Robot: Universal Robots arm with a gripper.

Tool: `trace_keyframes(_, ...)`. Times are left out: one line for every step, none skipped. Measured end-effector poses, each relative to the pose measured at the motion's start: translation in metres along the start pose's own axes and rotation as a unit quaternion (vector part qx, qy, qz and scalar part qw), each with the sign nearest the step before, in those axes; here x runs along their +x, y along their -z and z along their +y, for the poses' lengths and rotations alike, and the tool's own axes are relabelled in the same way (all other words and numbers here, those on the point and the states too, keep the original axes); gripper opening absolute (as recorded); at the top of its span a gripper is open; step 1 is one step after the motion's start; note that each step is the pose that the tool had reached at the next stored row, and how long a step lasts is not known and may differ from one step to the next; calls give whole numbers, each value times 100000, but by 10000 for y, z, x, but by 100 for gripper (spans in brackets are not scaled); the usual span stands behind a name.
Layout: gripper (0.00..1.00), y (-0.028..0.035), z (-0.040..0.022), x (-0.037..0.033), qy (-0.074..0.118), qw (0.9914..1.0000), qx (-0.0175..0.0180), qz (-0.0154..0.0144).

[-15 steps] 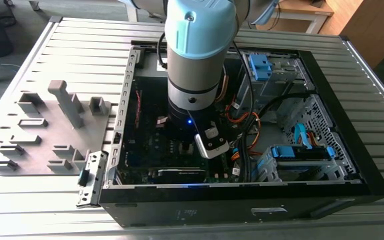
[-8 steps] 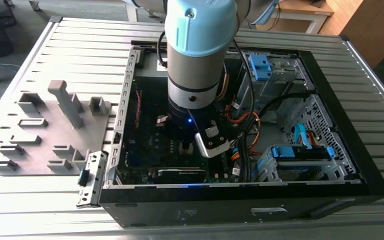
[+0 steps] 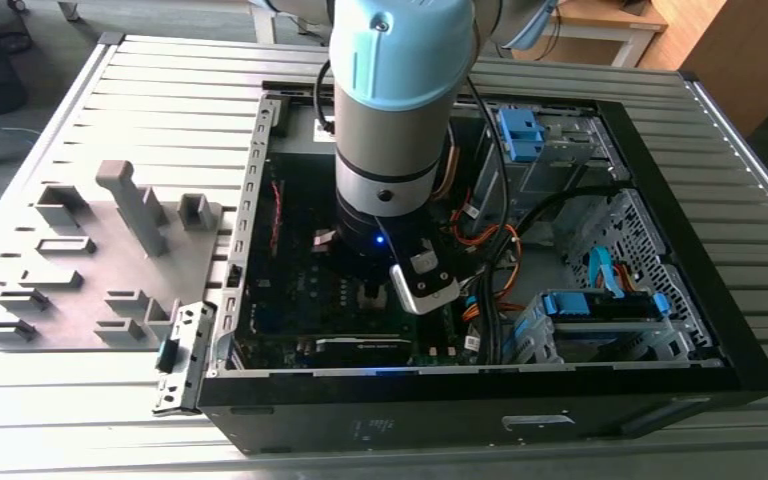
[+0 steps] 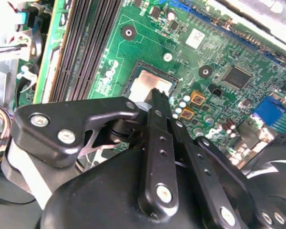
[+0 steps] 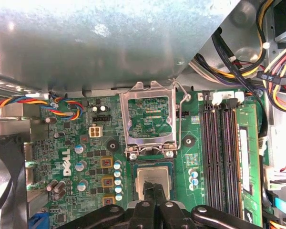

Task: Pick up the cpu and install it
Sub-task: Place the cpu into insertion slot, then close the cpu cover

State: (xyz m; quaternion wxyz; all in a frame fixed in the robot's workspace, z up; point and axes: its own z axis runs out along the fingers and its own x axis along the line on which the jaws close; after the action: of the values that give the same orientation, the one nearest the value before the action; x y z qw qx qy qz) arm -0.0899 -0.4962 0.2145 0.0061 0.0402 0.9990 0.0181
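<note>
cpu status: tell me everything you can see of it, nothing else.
The cpu, a small thin square chip with a dull grey-silver, metal-looking face, lies flat and level in the dark-framed square socket on the green motherboard. In the first wrist view the socket's hinged metal load plate stands flipped open beside it, so nothing clamps it. The black gripper, jaws close together, hangs over one edge and hides part of it; contact cannot be told.

Exterior view high, angled down into open computer case (image 3: pixel 491 395) — both wrist views close above motherboard (image 5: pixel 86 143) (image 4: pixel 143 43), sharing socket (image 5: pixel 135 183).
</note>
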Motion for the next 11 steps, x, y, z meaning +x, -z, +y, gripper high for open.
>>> trace_keyframes(11,0,0,0,0,100000,-7,-3)
trace_keyframes(11,1,0,0,0,100000,3,-1)
trace_keyframes(11,3,0,0,-2,100000,7,2)
trace_keyframes(11,3,0,0,-2,100000,3,-1)
trace_keyframes(11,3,0,0,-1,100000,4,0)
trace_keyframes(11,96,3,-1,-2,100000,10,3)
trace_keyframes(11,97,3,-1,-2,100000,7,2)
trace_keyframes(11,99,3,-1,0,100000,6,0)
trace_keyframes(11,102,3,-1,-2,100000,7,1)
trace_keyframes(11,103,4,-1,-1,100000,7,1)
trace_keyframes(11,104,3,-1,-2,100000,9,1)
